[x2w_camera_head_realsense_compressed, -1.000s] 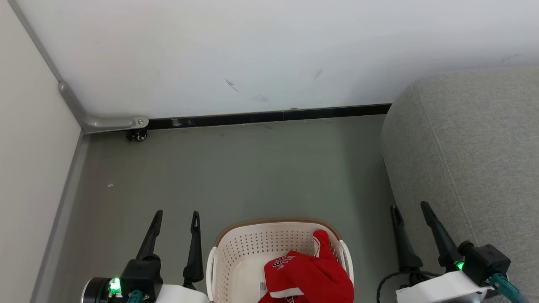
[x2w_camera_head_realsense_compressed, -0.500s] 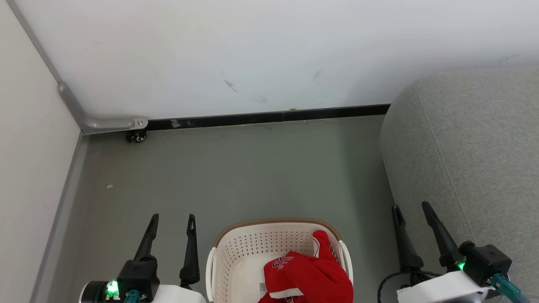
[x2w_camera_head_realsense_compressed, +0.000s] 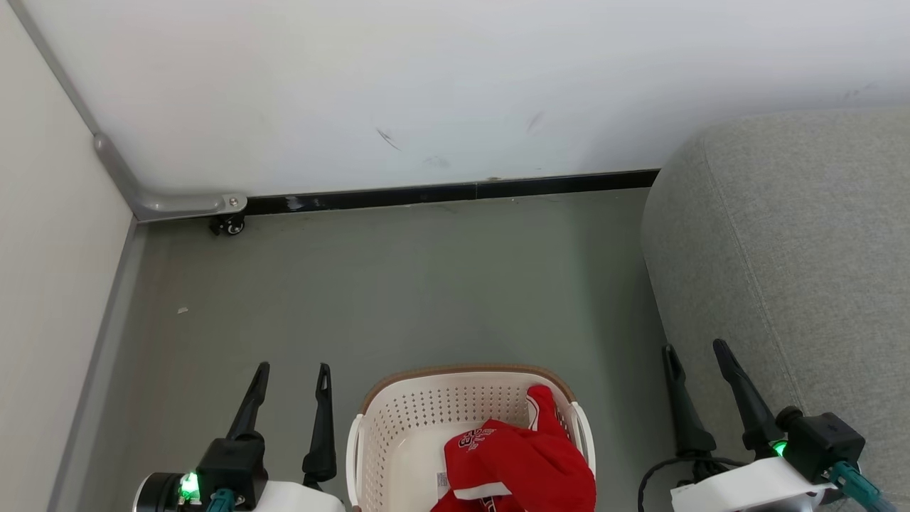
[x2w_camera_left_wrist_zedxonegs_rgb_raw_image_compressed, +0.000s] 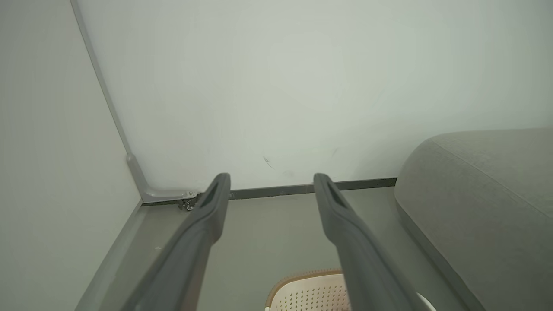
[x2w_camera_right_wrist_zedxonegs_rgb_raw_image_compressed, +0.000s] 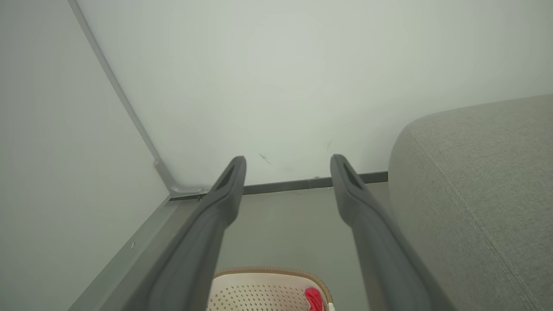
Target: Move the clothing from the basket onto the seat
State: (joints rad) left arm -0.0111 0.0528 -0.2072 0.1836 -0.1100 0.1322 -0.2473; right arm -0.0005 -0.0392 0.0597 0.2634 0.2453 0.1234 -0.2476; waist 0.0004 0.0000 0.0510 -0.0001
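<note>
The bright red clothing (x2w_camera_head_realsense_compressed: 522, 466), with white trim and some dark lettering, is lying bunched up in the right half of the cream-white perforated plastic basket (x2w_camera_head_realsense_compressed: 419, 412) with the brown rim band. One red fold is poking up against the basket's far right wall, and the left part of the basket's bottom is showing bare. The basket is sitting on the grey-green floor (x2w_camera_head_realsense_compressed: 426, 284) at the bottom middle of the head view, with its near end running off the frame edge. The big grey woven-fabric seat (x2w_camera_head_realsense_compressed: 782, 249) is sitting off to the robot's right, with a strip of floor between it and the basket.

The left pincer (x2w_camera_head_realsense_compressed: 293, 370) is hanging just left of the basket, both long dark fingers spread wide, gripping nothing and touching nothing. The right pincer (x2w_camera_head_realsense_compressed: 695, 347) is hovering over the seat's left edge, spread just as wide and also empty. Its outer finger is overlapping the seat in the head view, and honestly I can't tell if it's brushing the fabric.

Further out, a white wall (x2w_camera_head_realsense_compressed: 426, 85) is meeting the floor along a black baseboard (x2w_camera_head_realsense_compressed: 455, 192), and a grey metal bracket (x2w_camera_head_realsense_compressed: 178, 206) with a small black caster (x2w_camera_head_realsense_compressed: 229, 226) is sitting in the left corner.
</note>
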